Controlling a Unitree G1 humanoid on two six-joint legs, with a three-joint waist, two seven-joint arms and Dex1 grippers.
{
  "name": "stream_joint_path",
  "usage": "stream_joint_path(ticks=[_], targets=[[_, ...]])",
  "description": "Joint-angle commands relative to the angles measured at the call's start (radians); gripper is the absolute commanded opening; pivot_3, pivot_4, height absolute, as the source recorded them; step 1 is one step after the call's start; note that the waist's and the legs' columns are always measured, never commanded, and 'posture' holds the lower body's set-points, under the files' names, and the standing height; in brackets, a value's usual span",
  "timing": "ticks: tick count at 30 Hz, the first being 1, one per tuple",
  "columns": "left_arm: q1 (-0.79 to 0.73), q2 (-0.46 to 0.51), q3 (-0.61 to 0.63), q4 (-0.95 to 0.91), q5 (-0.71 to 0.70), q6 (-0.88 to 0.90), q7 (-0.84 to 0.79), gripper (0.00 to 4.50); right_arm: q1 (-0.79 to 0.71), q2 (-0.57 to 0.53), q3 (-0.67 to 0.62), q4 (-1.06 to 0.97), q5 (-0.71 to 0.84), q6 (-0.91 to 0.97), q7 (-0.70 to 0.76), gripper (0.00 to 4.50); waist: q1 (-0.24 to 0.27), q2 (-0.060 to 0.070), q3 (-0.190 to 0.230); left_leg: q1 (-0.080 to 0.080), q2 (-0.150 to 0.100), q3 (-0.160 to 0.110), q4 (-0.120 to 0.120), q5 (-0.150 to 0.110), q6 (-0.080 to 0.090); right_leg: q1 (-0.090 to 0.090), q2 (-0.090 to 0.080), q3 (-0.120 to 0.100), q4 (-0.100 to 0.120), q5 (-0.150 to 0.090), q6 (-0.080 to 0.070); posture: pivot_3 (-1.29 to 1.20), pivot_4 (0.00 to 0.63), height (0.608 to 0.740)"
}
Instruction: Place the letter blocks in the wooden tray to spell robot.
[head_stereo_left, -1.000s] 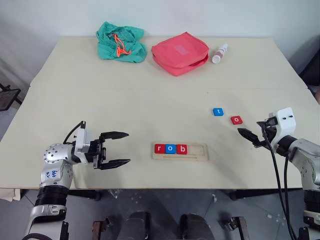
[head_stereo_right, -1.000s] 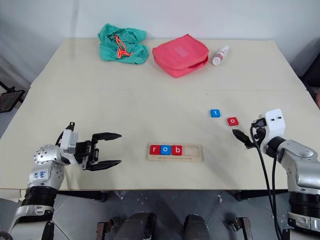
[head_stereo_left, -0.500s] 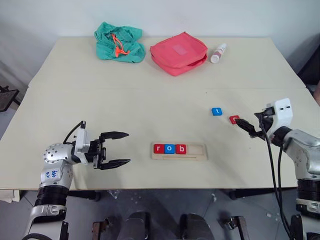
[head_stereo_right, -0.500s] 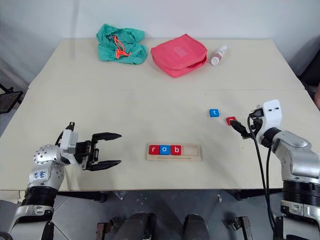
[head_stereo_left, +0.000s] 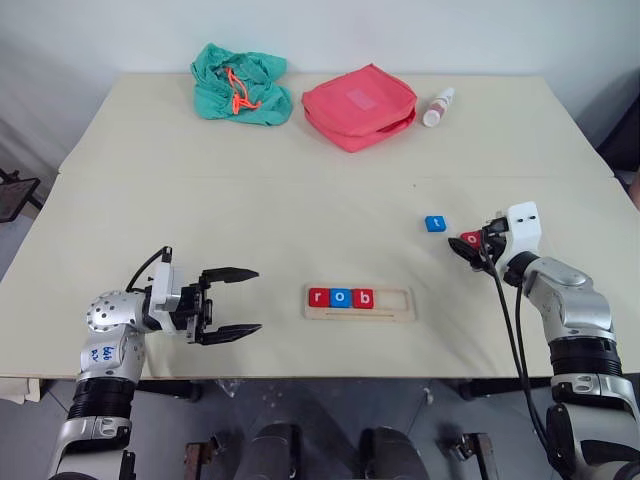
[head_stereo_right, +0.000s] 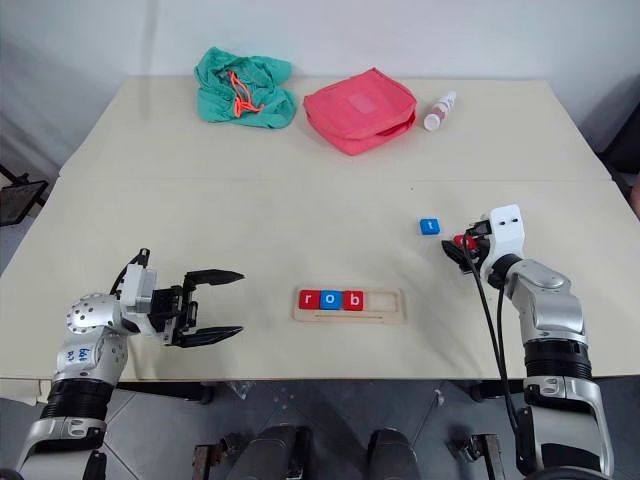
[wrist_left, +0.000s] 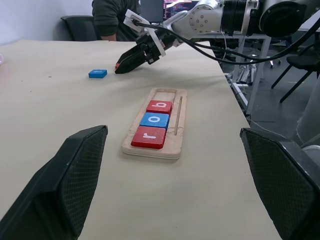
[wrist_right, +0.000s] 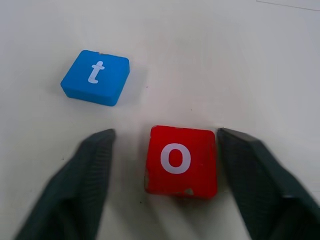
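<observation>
The wooden tray (head_stereo_left: 396, 303) lies near the table's front edge. It holds a red r block (head_stereo_left: 319, 297), a blue o block (head_stereo_left: 341, 297) and a red b block (head_stereo_left: 364, 298) at its left end. A blue t block (wrist_right: 96, 77) and a red o block (wrist_right: 181, 161) lie loose on the table to the right. My right gripper (head_stereo_left: 470, 246) is low over the table, open, with a finger on either side of the red o block. One finger is at the block's edge; the other stands apart from it. My left gripper (head_stereo_left: 240, 301) hovers open and empty, left of the tray.
A green cloth bag (head_stereo_left: 240, 85), a red pouch (head_stereo_left: 358, 104) and a small white bottle (head_stereo_left: 438, 105) lie along the far side of the table. A seated person (wrist_left: 112, 17) shows beyond the table in the left wrist view.
My right gripper has moved forward and left to the red o block, and its fingers have come closer together around it. The left gripper has stayed in place.
</observation>
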Motion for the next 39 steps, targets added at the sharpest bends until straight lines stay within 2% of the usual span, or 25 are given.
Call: stream_joint_path(ticks=[1, 3, 9, 14, 17, 22, 27, 33, 39], targets=[[0.019, 0.004, 0.018, -0.041, -0.012, -0.015, 0.006, 4.5, 0.021, -0.006, -0.014, -0.008, -0.01, -0.009, -0.025, 2.16, 0.0, 0.0, 0.0, 0.0, 0.0, 0.0, 0.0, 0.0, 0.0, 0.0, 0.0, 0.0, 0.0, 0.0, 0.0, 0.0, 0.15, 0.74], [0.024, 0.003, 0.017, -0.044, -0.012, -0.017, 0.008, 4.5, 0.035, -0.003, -0.023, -0.027, -0.003, -0.004, -0.035, 1.45, 0.002, 0.0, 0.0, 0.0, 0.0, 0.0, 0.0, 0.0, 0.0, 0.0, 0.0, 0.0, 0.0, 0.0, 0.0, 0.0, 0.15, 0.74], [0.021, 0.001, 0.013, -0.038, -0.013, -0.017, 0.001, 4.5, 0.088, 0.02, -0.066, -0.204, 0.053, 0.069, -0.084, 1.47, 0.002, 0.0, 0.0, 0.0, 0.0, 0.0, 0.0, 0.0, 0.0, 0.0, 0.0, 0.0, 0.0, 0.0, 0.0, 0.0, 0.15, 0.74], [-0.007, 0.005, 0.006, 0.001, -0.015, -0.016, -0.042, 4.5, 0.21, 0.086, -0.143, -0.537, 0.119, 0.243, -0.223, 1.47, 0.002, 0.0, 0.0, 0.0, 0.0, 0.0, -0.001, 0.0, 0.0, 0.0, 0.0, 0.0, 0.0, 0.0, 0.0, 0.0, 0.15, 0.74], [-0.017, 0.006, 0.004, 0.015, -0.014, -0.017, -0.052, 4.5, 0.257, 0.105, -0.153, -0.649, 0.136, 0.318, -0.266, 1.47, 0.003, 0.0, 0.0, 0.0, 0.0, 0.0, 0.0, 0.0, 0.0, 0.0, 0.0, 0.001, 0.001, 0.0, 0.0, 0.0, 0.15, 0.74], [-0.055, 0.012, -0.006, 0.063, -0.01, -0.02, -0.074, 4.5, 0.446, 0.199, -0.152, -0.968, 0.168, 0.468, -0.375, 1.47, 0.006, 0.0, 0.0, 0.0, 0.0, -0.003, -0.001, 0.0, -0.001, -0.002, 0.001, 0.001, 0.004, 0.0, 0.0, 0.0, 0.15, 0.74], [-0.067, 0.013, -0.014, 0.069, -0.012, -0.016, -0.079, 4.5, 0.531, 0.237, -0.138, -1.071, 0.172, 0.51, -0.408, 1.47, 0.003, 0.0, 0.0, -0.001, -0.001, 0.003, -0.001, 0.0, 0.0, -0.005, 0.0, 0.007, 0.004, 0.0, 0.0, 0.0, 0.15, 0.74], [-0.066, 0.016, -0.016, 0.062, -0.015, -0.009, -0.079, 4.5, 0.566, 0.258, -0.141, -1.079, 0.174, 0.51, -0.42, 1.47, 0.002, 0.0, 0.0, -0.001, 0.0, 0.004, -0.002, 0.0, 0.0, -0.007, 0.001, 0.008, 0.005, 0.0, 0.0, 0.0, 0.15, 0.74], [-0.055, 0.017, -0.015, 0.043, -0.021, -0.004, -0.073, 4.5, 0.577, 0.257, -0.132, -1.059, 0.166, 0.463, -0.402, 3.46, 0.003, 0.0, 0.0, -0.001, 0.0, 0.005, -0.002, 0.0, 0.0, -0.008, 0.001, 0.009, 0.005, 0.0, 0.0, 0.0, 0.15, 0.74]])
